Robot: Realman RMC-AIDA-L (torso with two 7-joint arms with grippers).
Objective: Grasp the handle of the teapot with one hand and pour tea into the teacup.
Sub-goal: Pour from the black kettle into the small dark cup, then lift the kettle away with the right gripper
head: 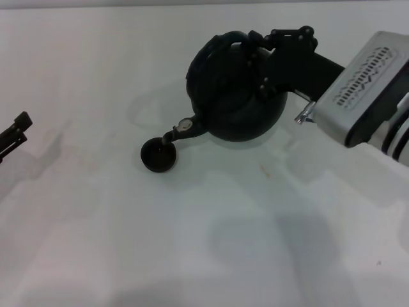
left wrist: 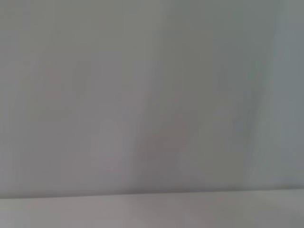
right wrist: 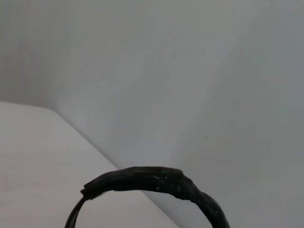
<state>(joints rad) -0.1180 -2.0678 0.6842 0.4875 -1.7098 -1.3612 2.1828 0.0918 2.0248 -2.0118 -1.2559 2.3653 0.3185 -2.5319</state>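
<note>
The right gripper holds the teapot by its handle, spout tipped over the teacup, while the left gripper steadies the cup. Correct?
Not quite. In the head view the left gripper sits idle at the table's edge, well away from the teacup. The rest stands: the right gripper holds the teapot by its handle, spout over the cup.

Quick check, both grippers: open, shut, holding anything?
Left gripper: parked at the table's left edge, holding nothing.
Right gripper: shut on the handle of the teapot, spout tipped over the teacup.
</note>
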